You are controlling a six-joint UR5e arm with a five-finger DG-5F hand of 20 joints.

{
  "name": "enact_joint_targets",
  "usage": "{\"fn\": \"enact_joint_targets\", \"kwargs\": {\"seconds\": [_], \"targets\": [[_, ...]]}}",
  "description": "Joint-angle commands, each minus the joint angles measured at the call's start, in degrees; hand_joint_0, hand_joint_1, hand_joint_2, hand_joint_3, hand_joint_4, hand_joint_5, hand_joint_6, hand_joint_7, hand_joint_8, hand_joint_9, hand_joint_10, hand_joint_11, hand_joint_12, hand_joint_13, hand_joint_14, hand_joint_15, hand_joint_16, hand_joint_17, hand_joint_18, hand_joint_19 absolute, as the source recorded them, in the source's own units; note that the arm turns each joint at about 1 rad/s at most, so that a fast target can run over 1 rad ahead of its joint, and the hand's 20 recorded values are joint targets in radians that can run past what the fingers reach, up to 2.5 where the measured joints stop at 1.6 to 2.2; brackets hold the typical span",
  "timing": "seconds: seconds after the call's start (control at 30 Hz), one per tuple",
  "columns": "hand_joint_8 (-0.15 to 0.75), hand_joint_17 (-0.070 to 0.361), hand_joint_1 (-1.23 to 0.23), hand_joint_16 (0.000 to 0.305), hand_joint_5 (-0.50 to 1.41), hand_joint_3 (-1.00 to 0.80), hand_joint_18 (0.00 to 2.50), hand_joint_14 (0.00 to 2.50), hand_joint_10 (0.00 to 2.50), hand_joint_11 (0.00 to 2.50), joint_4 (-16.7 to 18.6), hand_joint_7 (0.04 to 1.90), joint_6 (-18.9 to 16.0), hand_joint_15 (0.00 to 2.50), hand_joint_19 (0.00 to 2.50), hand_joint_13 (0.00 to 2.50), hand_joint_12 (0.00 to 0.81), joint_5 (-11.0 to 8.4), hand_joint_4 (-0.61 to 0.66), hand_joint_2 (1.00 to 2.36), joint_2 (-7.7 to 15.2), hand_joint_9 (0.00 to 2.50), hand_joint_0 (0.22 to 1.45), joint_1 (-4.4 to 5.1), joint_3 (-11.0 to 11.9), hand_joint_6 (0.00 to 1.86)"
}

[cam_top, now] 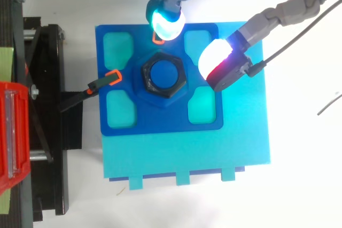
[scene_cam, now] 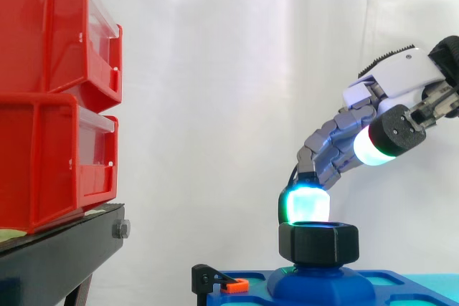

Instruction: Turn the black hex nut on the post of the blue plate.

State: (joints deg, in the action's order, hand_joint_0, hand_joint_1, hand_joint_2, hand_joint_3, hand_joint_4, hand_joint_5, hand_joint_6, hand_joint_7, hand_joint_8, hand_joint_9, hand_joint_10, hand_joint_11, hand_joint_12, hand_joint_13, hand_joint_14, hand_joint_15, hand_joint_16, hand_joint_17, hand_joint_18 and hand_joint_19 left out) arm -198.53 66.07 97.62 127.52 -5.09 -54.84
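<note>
Side view: splayed hand [scene_cam: 394,77] near nut [scene_cam: 318,241]

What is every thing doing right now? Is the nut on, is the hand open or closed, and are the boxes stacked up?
black hex nut: sitting on the post, not gripped.
blue post: upright, its top showing through the nut.
blue plate: lying flat.
hand: open above the nut.
fingers: spread apart, not closed on the nut.
red bins: stacked two high on the black stand.
</note>
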Motion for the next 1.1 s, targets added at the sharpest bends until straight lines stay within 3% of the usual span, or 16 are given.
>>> {"fn": "enact_joint_targets", "kwargs": {"seconds": [0.0,0.23,0.37,0.47,0.5,0.63,0.67,0.8,1.07], "targets": [[0.211,0.123,-0.35,0.054,-0.21,-0.5,0.0,0.0,0.0,0.02,-0.28,0.78,0.82,0.06,0.14,0.04,0.34,-0.06,0.16,1.0,0.01,0.24,0.45,0.17,1.14,0.5],[0.21,0.121,-0.35,0.054,-0.21,-0.5,0.0,0.0,0.0,0.02,1.04,0.78,1.61,0.06,0.14,0.04,0.34,-0.32,0.16,1.0,0.01,0.24,0.45,0.34,2.02,0.5],[0.209,0.121,-0.35,0.054,-0.21,-0.5,0.0,0.0,0.0,0.02,4.65,0.78,2.14,0.06,0.15,0.03,0.339,-0.76,0.16,1.0,0.54,0.24,0.45,0.87,0.52,0.5],[0.208,0.122,-0.35,0.054,-0.21,-0.5,0.0,0.0,0.0,0.01,7.63,0.78,1.96,0.06,0.13,0.03,0.339,-1.64,0.16,1.0,0.54,0.24,0.45,1.57,-2.02,0.5],[0.207,0.121,-0.35,0.054,-0.21,-0.5,0.0,0.0,0.0,0.01,9.39,0.78,1.78,0.05,0.14,0.03,0.339,-2.96,0.16,1.0,0.54,0.24,0.45,2.19,-2.82,0.5],[0.21,0.121,-0.35,0.054,-0.21,-0.5,0.0,0.0,0.0,0.03,10.53,0.78,1.61,0.06,0.14,0.03,0.339,-3.84,0.16,1.0,0.54,0.24,0.45,3.07,-2.99,0.5],[0.21,0.121,-0.35,0.054,-0.21,-0.5,0.0,0.0,0.0,0.02,10.8,0.78,1.43,0.05,0.14,0.03,0.339,-4.1,0.16,1.0,0.54,0.25,0.45,3.77,-3.26,0.5],[0.209,0.121,-0.35,0.054,-0.21,-0.5,0.0,0.0,0.0,0.01,10.89,0.78,0.55,0.06,0.15,0.03,0.339,-5.68,0.16,1.0,0.63,0.24,0.45,4.83,-3.61,0.5],[0.208,0.12,-0.35,0.054,-0.21,-0.5,0.0,0.0,0.0,0.01,12.29,0.78,0.55,0.06,0.14,0.03,0.338,-6.12,0.16,1.0,0.54,0.24,0.45,6.15,-3.61,0.5]]}}
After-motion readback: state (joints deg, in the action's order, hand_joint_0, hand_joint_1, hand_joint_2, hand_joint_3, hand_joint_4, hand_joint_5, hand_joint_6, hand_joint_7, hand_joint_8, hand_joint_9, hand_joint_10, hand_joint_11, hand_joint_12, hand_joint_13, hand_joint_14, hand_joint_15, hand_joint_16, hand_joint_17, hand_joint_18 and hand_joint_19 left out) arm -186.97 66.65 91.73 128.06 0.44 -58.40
